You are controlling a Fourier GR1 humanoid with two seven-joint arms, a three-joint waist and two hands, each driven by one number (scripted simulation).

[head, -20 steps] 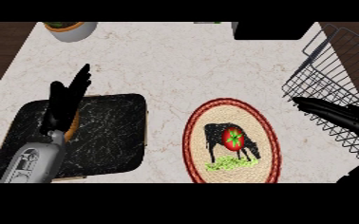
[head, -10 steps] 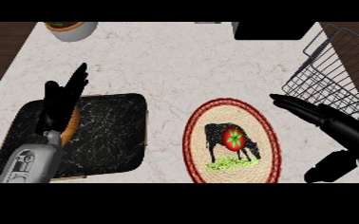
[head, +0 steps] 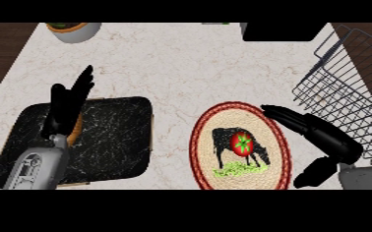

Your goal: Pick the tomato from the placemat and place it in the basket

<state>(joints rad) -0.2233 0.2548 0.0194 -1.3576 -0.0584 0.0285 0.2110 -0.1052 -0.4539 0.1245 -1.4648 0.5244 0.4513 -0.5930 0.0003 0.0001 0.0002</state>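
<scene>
Head view. Pale marble desk (head: pixel 174 73). Small red tomato with a green star-shaped stalk (head: pixel 242 143) lies at the middle of the round woven placemat with a red rim and a black cow print (head: pixel 218 164), near the desk's front edge, right of centre. Dark wire basket (head: pixel 334 86) stands at the desk's right edge, well apart from the tomato.

Right robot hand (head: pixel 323 135): over the placemat's right rim, fingers straight and spread apart from the thumb, tips pointing toward the desk's back left; holds nothing, not touching the tomato.

Left robot hand (head: pixel 65 105): over the black marbled rectangular tray (head: pixel 109 137) at the front left corner, fingers straight, pointing up, holding nothing.

Round bowl with a brown rim (head: pixel 71 30) at the back left corner. Black box (head: pixel 283 31) at the back edge.
</scene>
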